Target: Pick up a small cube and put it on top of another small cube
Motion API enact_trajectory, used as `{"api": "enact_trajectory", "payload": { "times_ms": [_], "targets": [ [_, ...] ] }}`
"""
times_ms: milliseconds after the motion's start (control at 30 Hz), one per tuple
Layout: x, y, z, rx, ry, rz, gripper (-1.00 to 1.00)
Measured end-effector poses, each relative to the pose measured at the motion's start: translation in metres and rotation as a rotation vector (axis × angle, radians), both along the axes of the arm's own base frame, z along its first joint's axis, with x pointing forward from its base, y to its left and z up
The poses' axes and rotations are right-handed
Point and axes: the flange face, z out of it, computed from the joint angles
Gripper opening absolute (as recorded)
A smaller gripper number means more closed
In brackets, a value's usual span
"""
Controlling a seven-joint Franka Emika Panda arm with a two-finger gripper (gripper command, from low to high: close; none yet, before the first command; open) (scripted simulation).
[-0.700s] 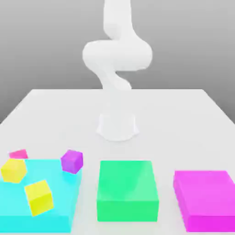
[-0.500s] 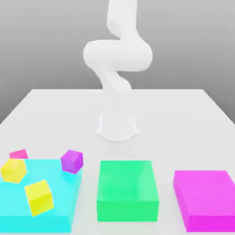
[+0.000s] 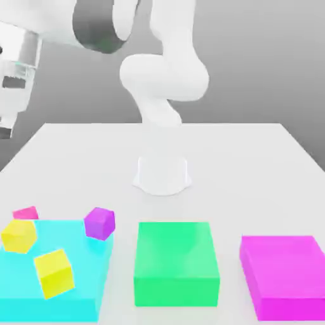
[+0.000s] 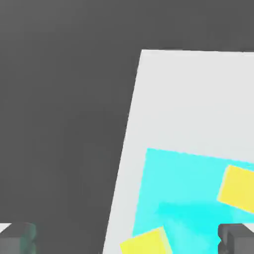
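Note:
The small hot-pink cube (image 3: 25, 213) rests on the white table just behind the cyan block (image 3: 82, 282), at the exterior view's left. Two yellow cubes (image 3: 18, 235) (image 3: 54, 273) lie tilted on the cyan block, and a small purple cube (image 3: 99, 223) sits at its far corner. My gripper (image 3: 6, 124) hangs high above the table's left edge, well above and apart from the cubes. In the hand view its fingertips (image 4: 17, 238) stand wide apart, open and empty, over the cyan block (image 4: 183, 193) and a yellow cube (image 4: 240, 187).
A green block (image 3: 176, 261) lies in the middle front and a flat magenta block (image 3: 285, 276) at the exterior view's right. The arm's white base (image 3: 162, 174) stands mid-table. The table's edge (image 4: 126, 149) borders dark floor.
The arm has swung over to the exterior view's left, bringing the wrist and hand into the upper left corner. The cubes and blocks have not moved.

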Motion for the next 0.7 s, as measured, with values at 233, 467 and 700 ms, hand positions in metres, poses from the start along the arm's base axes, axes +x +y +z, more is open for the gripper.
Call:
{"api": "enact_trajectory", "payload": {
  "times_ms": [233,467,700],
  "targets": [
    [-0.061,-0.055,-0.094,0.149,0.05,-0.465,0.0],
    [-0.141,-0.082,-0.18,0.288,0.094,-0.947,0.0],
    [-0.151,-0.081,-0.255,0.312,0.105,-1.025,-1.0]
  ]
}}
